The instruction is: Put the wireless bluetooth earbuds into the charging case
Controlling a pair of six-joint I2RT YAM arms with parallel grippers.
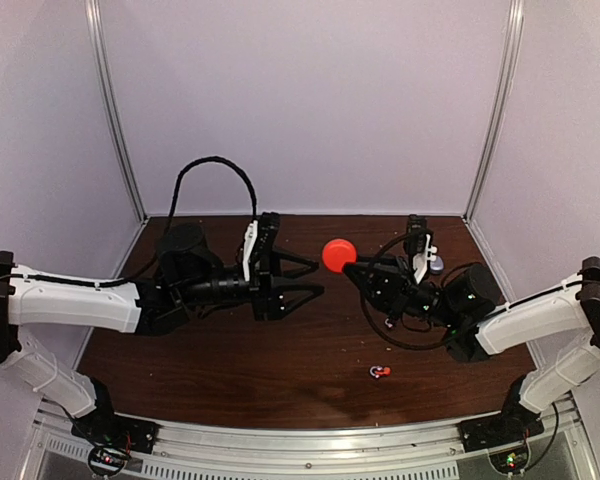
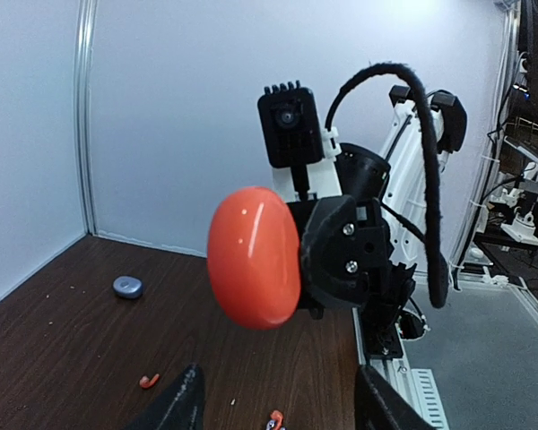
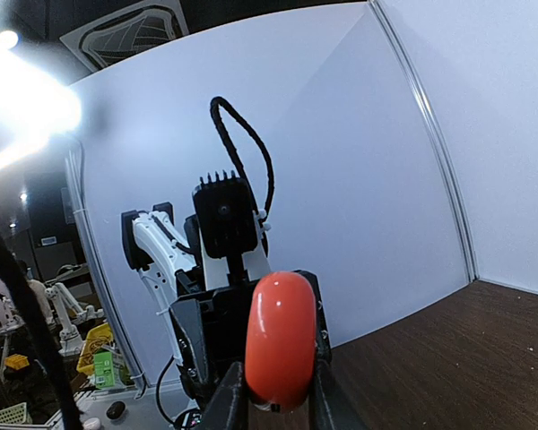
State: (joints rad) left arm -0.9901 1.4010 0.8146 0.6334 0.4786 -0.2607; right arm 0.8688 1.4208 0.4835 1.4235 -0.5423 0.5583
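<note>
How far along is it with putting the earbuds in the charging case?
Early. Done: the right gripper has the red case clamped, raised off the table. In hand: the left gripper faces it, open and empty. Left: a red earbud and another earbud lie on the table, not yet inserted.

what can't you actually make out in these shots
- red case, all views: open or shut is unclear. Only its smooth outside shows, and the right pincer covers the rest.
- earbuds, top view: too small to count the pieces.
- another earbud, left wrist view: tiny, at the bottom edge.
- grey case, left wrist view: too small to tell open from shut.
</note>
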